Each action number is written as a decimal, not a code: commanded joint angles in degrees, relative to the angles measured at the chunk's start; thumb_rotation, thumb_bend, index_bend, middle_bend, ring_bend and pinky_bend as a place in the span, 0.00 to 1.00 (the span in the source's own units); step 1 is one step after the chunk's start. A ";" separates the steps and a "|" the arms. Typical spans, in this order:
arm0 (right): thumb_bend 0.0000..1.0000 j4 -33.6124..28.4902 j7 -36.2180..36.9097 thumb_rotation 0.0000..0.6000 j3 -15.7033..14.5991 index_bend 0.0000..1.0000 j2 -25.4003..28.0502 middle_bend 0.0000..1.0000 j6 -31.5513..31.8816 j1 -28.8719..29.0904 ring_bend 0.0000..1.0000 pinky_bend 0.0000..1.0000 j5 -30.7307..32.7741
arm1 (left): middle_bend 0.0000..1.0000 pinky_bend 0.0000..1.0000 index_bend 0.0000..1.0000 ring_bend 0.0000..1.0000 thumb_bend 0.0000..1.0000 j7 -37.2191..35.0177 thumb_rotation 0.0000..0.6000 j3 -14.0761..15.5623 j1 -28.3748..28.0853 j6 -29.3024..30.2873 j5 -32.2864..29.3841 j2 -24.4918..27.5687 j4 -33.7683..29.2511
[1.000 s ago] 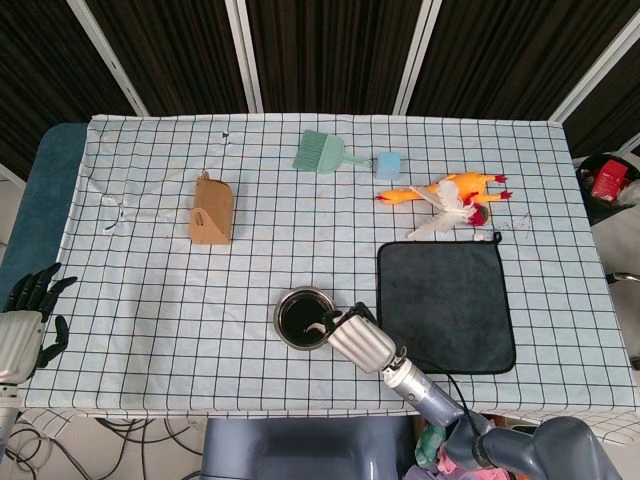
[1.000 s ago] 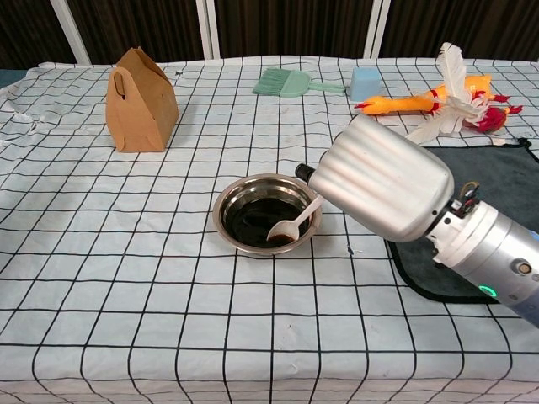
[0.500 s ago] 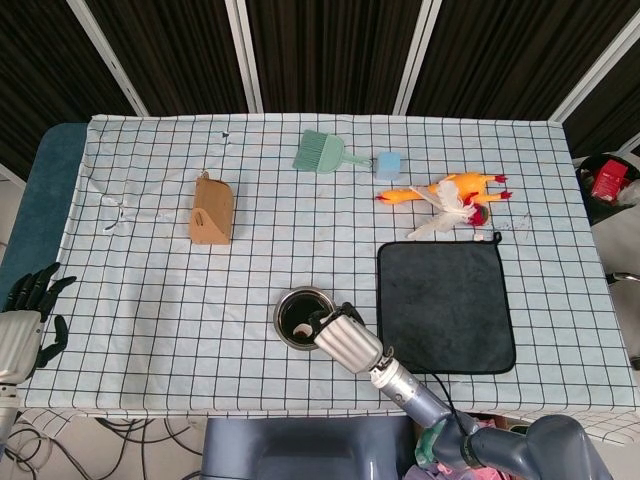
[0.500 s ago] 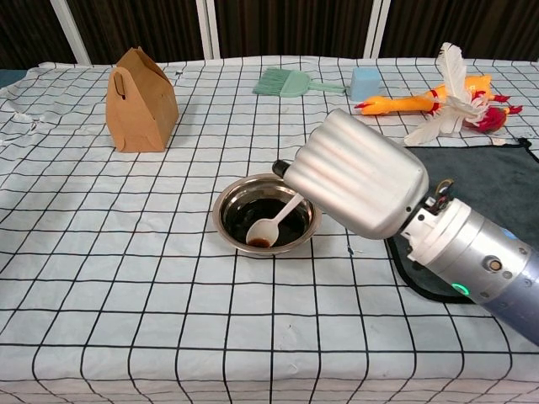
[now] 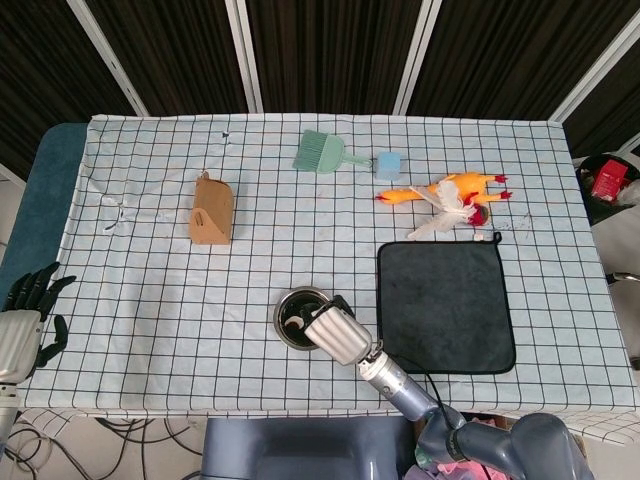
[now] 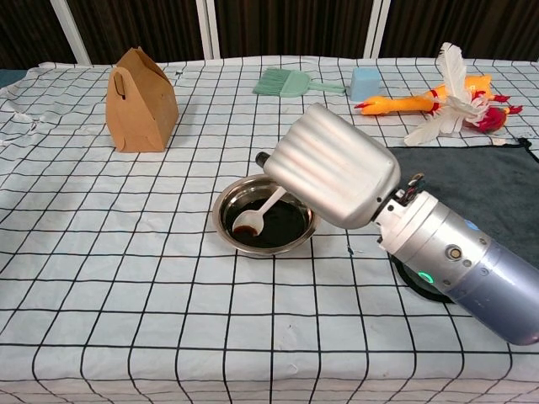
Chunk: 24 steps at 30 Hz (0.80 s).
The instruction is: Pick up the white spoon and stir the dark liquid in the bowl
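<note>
A steel bowl [image 6: 224,207] [image 5: 283,305] of dark liquid stands near the table's front middle. My right hand [image 6: 330,178] [image 5: 335,335] hovers over the bowl's right side and holds the white spoon [image 6: 257,215] [image 5: 294,322] by its handle; the fingers are hidden under the silver back of the hand. The spoon's head dips into the liquid at the bowl's left part. My left hand [image 5: 28,312] hangs off the table's left front corner with fingers spread, holding nothing.
A dark cloth mat [image 5: 445,304] [image 6: 472,185] lies right of the bowl. A brown paper bag [image 6: 141,100] [image 5: 211,210] stands at the left. A green brush [image 5: 322,153], a blue block [image 5: 388,165] and a rubber chicken toy [image 5: 447,193] lie at the back.
My right hand has swung left across the bowl, carrying the spoon's head from the right part of the liquid to the left part. The left hand stayed still.
</note>
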 commanded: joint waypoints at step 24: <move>0.40 11.45 4.20 1.00 1.87 0.81 -3.86 1.00 0.44 2.20 1.00 1.00 2.46 | 0.00 0.00 0.17 0.00 0.73 -0.32 1.00 0.07 0.14 0.18 0.10 -0.20 0.75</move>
